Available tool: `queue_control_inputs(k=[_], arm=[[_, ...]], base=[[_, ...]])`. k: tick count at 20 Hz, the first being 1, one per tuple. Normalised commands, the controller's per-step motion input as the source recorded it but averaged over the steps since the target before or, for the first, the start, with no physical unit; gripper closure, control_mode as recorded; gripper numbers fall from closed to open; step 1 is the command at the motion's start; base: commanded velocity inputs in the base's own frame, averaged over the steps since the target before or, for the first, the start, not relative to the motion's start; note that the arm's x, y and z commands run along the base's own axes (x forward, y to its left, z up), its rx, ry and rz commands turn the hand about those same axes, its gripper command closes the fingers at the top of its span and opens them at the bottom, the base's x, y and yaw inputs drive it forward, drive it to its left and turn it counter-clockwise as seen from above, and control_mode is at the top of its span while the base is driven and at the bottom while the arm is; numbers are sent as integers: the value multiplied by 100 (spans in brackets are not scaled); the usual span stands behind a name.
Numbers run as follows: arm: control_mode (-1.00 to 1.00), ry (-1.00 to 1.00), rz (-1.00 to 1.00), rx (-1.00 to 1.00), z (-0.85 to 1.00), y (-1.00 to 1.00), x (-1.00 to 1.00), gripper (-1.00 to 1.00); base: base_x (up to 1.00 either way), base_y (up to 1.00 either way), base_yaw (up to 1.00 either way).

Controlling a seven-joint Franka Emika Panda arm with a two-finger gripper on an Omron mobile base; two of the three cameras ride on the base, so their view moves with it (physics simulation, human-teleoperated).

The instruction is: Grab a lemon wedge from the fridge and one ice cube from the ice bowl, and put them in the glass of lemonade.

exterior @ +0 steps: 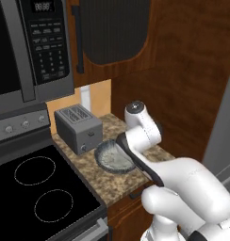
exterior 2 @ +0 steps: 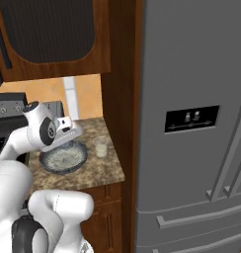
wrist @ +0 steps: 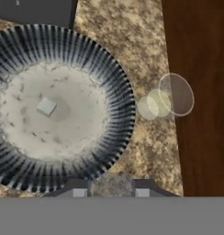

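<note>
My gripper (wrist: 110, 193) hangs above the near rim of the ice bowl (wrist: 114, 92), shut on a small pale speckled block (wrist: 111, 183) that looks like an ice cube. Another ice cube (wrist: 46, 106) lies loose on the whitish contents in the bowl. Just right of the bowl, against the wooden panel, stands the glass of lemonade (wrist: 171, 94), upright and holding pale yellow liquid. From the base, the arm leans over the ice bowl (exterior 2: 83, 157) (exterior: 100, 153), with the glass (exterior 2: 100, 147) beside it. The fridge (exterior 2: 191, 74) has its doors closed. The lemon wedge is out of view.
A silver toaster (exterior: 79, 127) stands behind the bowl on the granite counter (exterior: 112, 186). Left of the counter is the black stovetop (exterior: 36, 188), under a microwave (exterior: 27, 47). A dark wooden panel (wrist: 201, 92) walls the counter's right side next to the fridge.
</note>
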Motion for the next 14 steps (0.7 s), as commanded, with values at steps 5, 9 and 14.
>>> queue_control_inputs(k=[5, 9, 14], arm=[[-100, -5, -9, -4, 24, -38, 5, 100], [-100, 0, -14, -5, 21, -25, 31, 100], [-100, 0, -11, -4, 18, -19, 42, 100]], base=[[0, 0, 0], [0, 0, 0], [0, 0, 0]])
